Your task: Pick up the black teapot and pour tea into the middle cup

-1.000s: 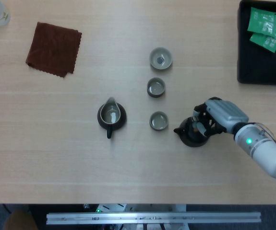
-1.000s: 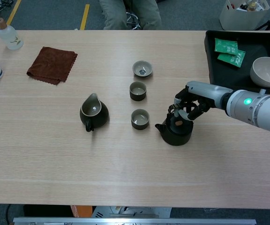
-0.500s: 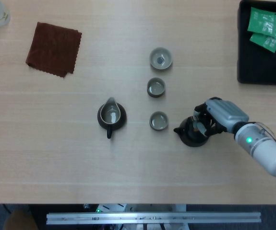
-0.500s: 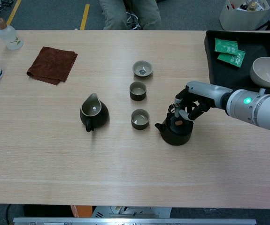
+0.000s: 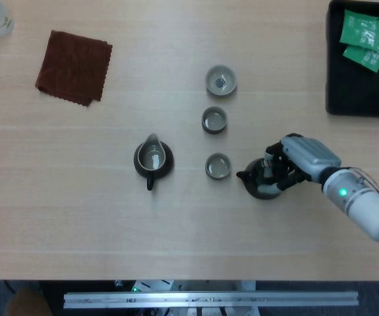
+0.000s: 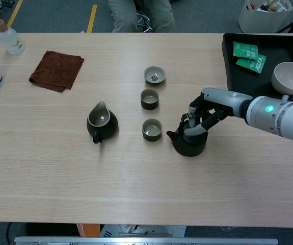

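The pale wooden table (image 6: 136,178) runs wide under my arm; past its far edge the chest view shows a grey floor with a yellow line (image 6: 91,11) and the legs of someone seated (image 6: 138,13); my right hand (image 5: 293,164) is wrapped around the black teapot (image 5: 260,182), fingers curled over its lid and top, grasping it; whether the pot's base touches the wood I cannot tell; its spout points away from my palm toward the nearest cup (image 5: 218,166), just beside it; beyond that one, further from my hand, stands the middle cup (image 5: 214,120), dark outside and pale inside, and past it the far cup (image 5: 221,79), wider and lighter, with a small glint at its bottom; whether any cup holds liquid I cannot tell; well beyond the cups sits an open pitcher (image 5: 153,159) with a pale interior; far across lies a brown cloth (image 5: 73,66); behind my wrist a black tray (image 6: 261,76) holds green packets (image 6: 249,55) and a white bowl (image 6: 291,77); my left hand shows in neither view.
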`<state>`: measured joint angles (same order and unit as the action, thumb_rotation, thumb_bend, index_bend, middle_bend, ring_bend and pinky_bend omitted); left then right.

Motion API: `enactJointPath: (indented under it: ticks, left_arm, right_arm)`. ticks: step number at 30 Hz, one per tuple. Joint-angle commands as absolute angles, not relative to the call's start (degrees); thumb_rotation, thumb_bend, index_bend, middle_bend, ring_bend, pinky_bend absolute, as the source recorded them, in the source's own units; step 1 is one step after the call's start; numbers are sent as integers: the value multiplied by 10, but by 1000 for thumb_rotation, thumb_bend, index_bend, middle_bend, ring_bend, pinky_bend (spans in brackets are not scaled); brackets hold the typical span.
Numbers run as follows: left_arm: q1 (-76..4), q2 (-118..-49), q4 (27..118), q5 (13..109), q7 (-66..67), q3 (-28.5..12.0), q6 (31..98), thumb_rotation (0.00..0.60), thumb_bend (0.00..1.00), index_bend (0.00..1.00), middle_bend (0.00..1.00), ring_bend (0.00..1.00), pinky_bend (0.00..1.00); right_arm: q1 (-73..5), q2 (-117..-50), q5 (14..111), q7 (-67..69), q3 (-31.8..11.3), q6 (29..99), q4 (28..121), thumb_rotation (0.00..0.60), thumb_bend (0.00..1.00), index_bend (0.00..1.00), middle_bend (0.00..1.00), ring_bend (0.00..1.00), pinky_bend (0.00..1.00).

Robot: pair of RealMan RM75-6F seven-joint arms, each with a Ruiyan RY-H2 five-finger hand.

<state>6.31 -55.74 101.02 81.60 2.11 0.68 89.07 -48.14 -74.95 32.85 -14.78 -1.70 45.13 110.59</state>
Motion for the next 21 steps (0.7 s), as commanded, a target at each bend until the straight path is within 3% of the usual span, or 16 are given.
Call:
enactJointPath:
  ticks: [1,6,13,21]
  left_arm:
    - [63,-557,1011,816,21,7,891,600,358,179,106,93,122]
    - [63,-557,1011,816,21,7,890,600,358,179,106,93,122]
    - [63,-557,1011,817,21,7,890,600,358,179,106,93,122]
    - [62,-557,1012,818,23,7,890,600,358,179,106,93,122]
  right_arm:
    - [-483,-748,330,-147,-15,450,1105,444,0,625,620,534,99]
    - [-486,-749,335,-147,-11,453,1102,434,0,625,619,534,99]
    - [-477,-748,344,-112,-19,443,1102,293,0,628,619,534,99]
    - [-486,-747,332,-116,-15,449,1098,282,0,682,653,564,99]
